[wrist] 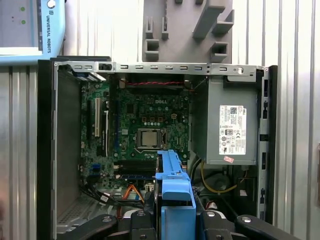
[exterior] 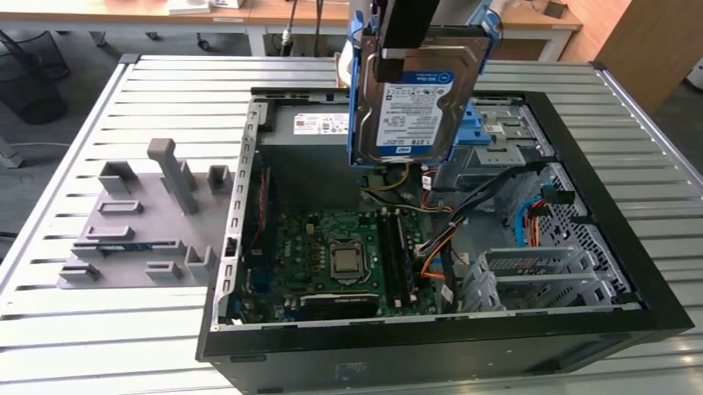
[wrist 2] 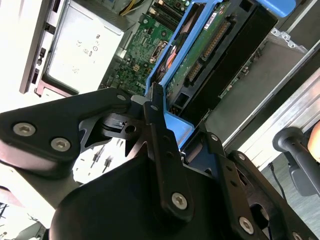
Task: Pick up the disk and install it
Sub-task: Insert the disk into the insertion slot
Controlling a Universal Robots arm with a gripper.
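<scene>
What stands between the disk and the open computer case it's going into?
Nothing visible. The pincer holds the disk in the air above the open case; loose cables lie lower down inside, beside the motherboard.

The gripper is hanging high at the far side of the scene, just to the exterior view's right of centre, pointing straight down. One black finger is lying flat against the face of the disk, which is hanging upright beneath it.

In the second wrist view the gripper is clamping the blue carrier edge of the disk. The black linkage arms are splaying outward and the fingers are drawn in tight.

In the first wrist view the gripper is pinching the carrier from both sides. A grey teach pendant with a light-blue edge is also showing there.
</scene>
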